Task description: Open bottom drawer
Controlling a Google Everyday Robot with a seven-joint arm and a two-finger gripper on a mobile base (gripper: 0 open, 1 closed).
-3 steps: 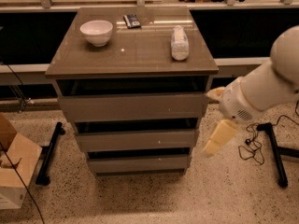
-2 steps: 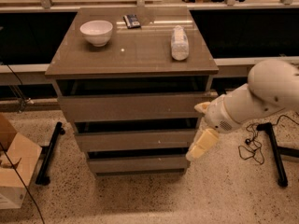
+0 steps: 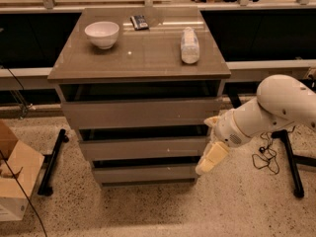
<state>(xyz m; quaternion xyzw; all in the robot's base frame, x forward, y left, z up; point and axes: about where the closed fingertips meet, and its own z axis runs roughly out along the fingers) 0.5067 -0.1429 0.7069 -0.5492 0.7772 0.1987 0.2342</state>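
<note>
The bottom drawer (image 3: 143, 173) is the lowest, narrowest taupe-grey front of the cabinet, closed, with a dark gap above it. My gripper (image 3: 210, 159) hangs from the white arm (image 3: 269, 110) at the right. Its cream fingers (image 3: 213, 155) point down and left, beside the right end of the bottom drawer's front, at the level of the gap above it. The fingers are wide apart and hold nothing.
The middle drawer (image 3: 143, 147) and top drawer (image 3: 140, 113) sit above. On the cabinet top (image 3: 138, 58) stand a white bowl (image 3: 102, 34), a lying plastic bottle (image 3: 189, 45) and a small dark packet (image 3: 139, 21). A cardboard box (image 3: 15, 179) is at left. Black stand legs (image 3: 291, 162) and cables are at right.
The arm and gripper have moved down and slightly left, from clear of the cabinet to right against the right ends of the lower drawers. The drawers have not moved.
</note>
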